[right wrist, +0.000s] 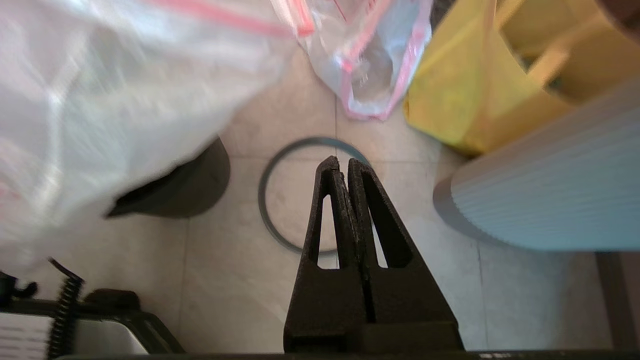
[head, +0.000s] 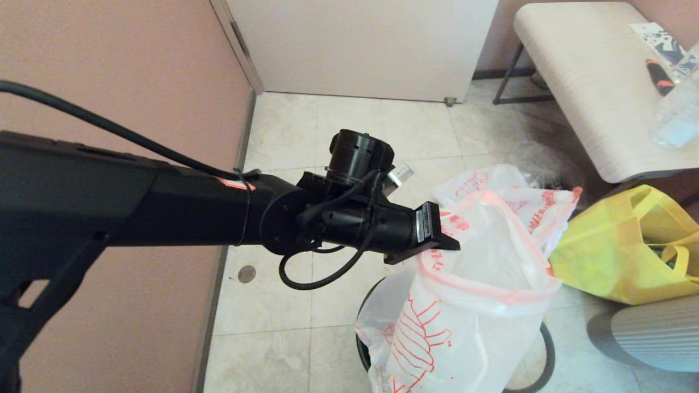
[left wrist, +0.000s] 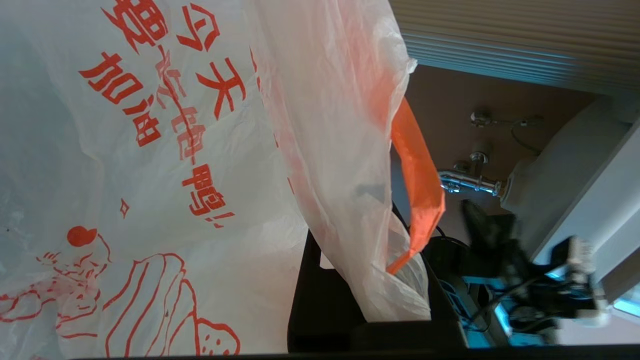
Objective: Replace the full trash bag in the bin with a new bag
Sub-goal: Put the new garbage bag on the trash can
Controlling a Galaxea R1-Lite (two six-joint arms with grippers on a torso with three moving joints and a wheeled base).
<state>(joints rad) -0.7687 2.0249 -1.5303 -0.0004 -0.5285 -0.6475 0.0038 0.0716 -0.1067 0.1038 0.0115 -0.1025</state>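
Observation:
My left gripper (head: pixel 445 243) (left wrist: pixel 385 300) is shut on a bunched edge of the new bag (head: pixel 480 305) (left wrist: pixel 150 175), a thin white bag with red-orange print. It hangs open-mouthed over the black bin (right wrist: pixel 185 185) and hides most of it. The bin's grey hoop (right wrist: pixel 300 195) (head: pixel 549 355) lies flat on the floor beside the bin. The full trash bag (head: pixel 508 191) (right wrist: pixel 372 75) rests on the floor behind, against the yellow tote, with clear plastic showing through. Above the hoop, my right gripper (right wrist: pixel 342 162) hangs shut and empty; it is outside the head view.
A yellow fabric tote (head: pixel 628 256) (right wrist: pixel 470 90) sits to the right of the bags. A grey ribbed round object (head: pixel 655 333) (right wrist: pixel 550 190) stands near the hoop. A pale bench (head: pixel 590 82) holds a water bottle (head: pixel 680 114). The pink wall (head: pixel 136 65) runs along the left.

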